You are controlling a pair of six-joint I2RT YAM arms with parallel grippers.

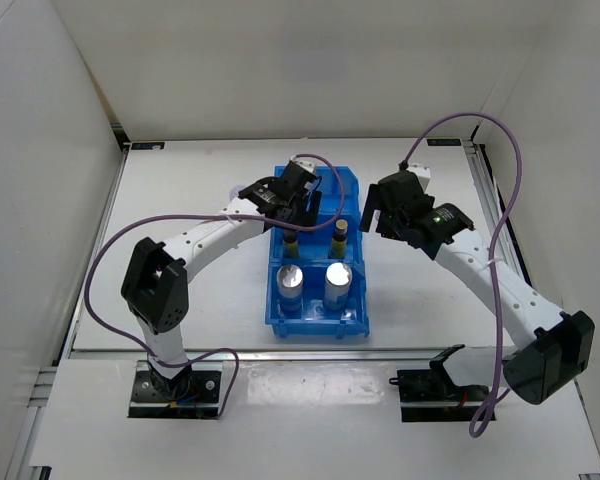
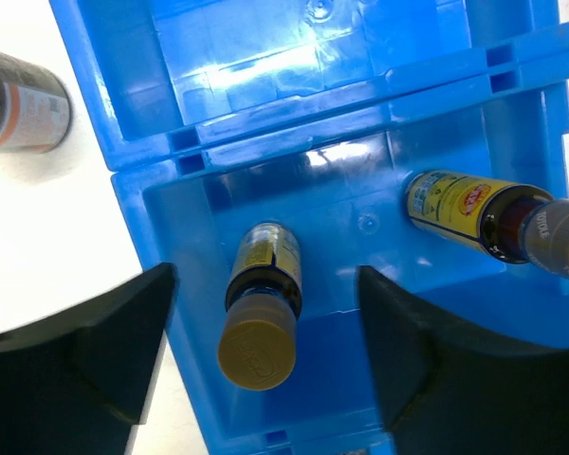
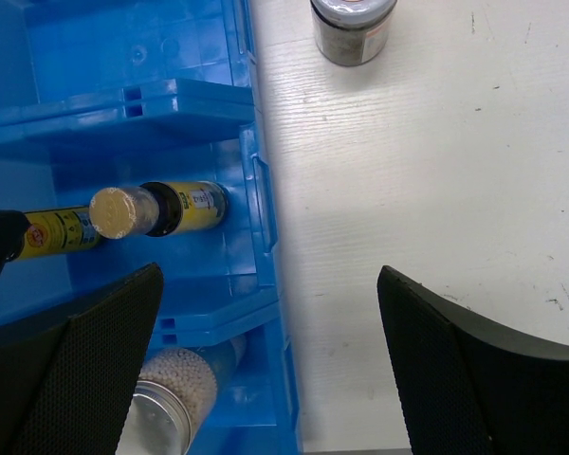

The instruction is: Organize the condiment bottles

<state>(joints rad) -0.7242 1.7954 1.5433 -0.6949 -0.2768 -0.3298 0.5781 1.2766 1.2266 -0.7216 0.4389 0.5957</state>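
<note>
Apparently left pincer (image 2: pixel 266 273), spread, straddles bottle (image 2: pixel 262 313).

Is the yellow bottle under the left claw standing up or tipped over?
Standing up. The yellow-labelled bottle sits in the blue bin, tan cap facing the open left gripper.

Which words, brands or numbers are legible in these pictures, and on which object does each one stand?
None is legible.
First yellow-labelled bottle: red logo, too blurred.
Second yellow-labelled bottle: print too small.
Jar beside the blue bin: label blurred.
</note>
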